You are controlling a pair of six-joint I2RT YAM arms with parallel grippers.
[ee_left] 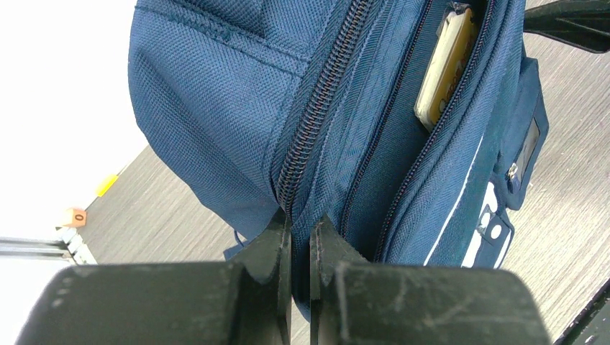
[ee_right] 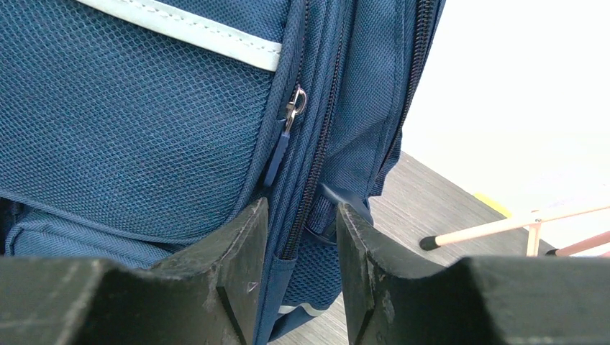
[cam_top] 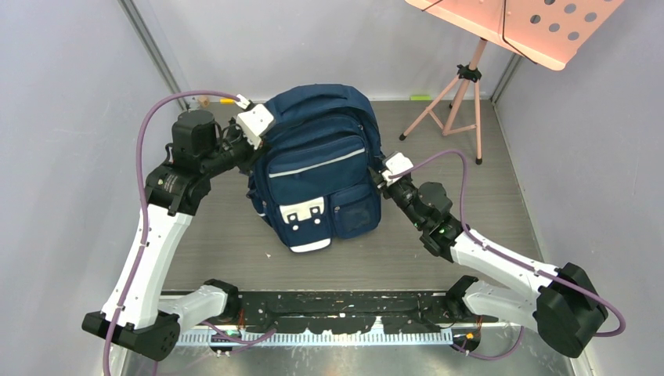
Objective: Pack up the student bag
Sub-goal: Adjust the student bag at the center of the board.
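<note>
The student bag (cam_top: 321, 172), navy with pale stripes and white patches, stands upright mid-table. My left gripper (cam_top: 261, 145) is at its upper left side. In the left wrist view it (ee_left: 301, 223) is shut on a fold of bag fabric (ee_left: 216, 108) beside a closed zip. A cream-yellow flat item (ee_left: 446, 65) shows inside an open compartment. My right gripper (cam_top: 378, 176) is at the bag's right side. Its jaws (ee_right: 302, 208) stand open, straddling a zip seam of the bag (ee_right: 129, 129), below a zip pull (ee_right: 291, 108).
A pink music stand (cam_top: 517, 23) on a tripod (cam_top: 454, 102) stands at the back right, one leg tip (ee_right: 431, 242) near my right gripper. Grey walls close in both sides. A small orange block (ee_left: 74, 215) and a yellow mark (ee_left: 106, 185) lie at the back left.
</note>
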